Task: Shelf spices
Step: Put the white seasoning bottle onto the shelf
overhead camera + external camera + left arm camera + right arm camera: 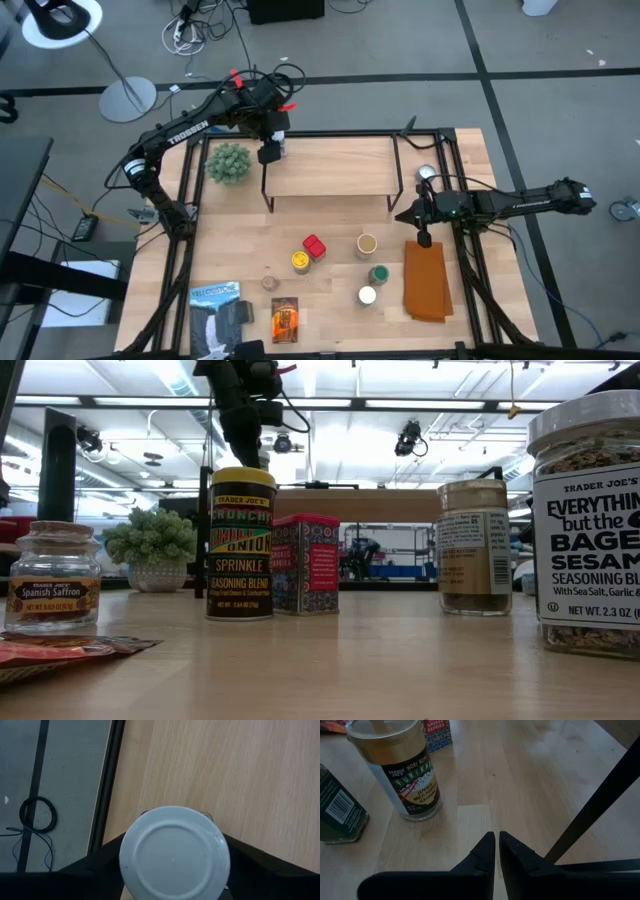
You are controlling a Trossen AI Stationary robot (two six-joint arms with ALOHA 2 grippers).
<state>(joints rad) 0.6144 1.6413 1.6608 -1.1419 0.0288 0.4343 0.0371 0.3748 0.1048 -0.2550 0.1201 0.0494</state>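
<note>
White round lid of a small spice jar (174, 852) fills the left wrist view, with the left pincer's (270, 152) dark fingers (260, 865) flanking it on both sides. Whether they grip it or stand just clear cannot be told. The jar is at the back left corner of the low shelf with a light wooden top board (330, 170).

On the wooden table (330, 300) in front of the shelf stand the other spices:
- The yellow-lidded jar (241, 545) reads "TRADER JOE'S CRUNCHY … ONION SPRINKLE SEASONING BLEND".
- The red box (305, 563), just beside it, reads "SMOKED PAPRIKA".
- The squat glass jar (53, 575) reads "Spanish Saffron".
- The tan-lidded jar (400, 765) reads "NORI KOMI FURIKAKE".
- The large white-lidded jar (588, 520) reads "EVERYTHING but the BAGEL SESAME SEASONING".

The right pincer (496, 840) hangs closed and empty near the shelf's right front leg (590, 810).
</note>
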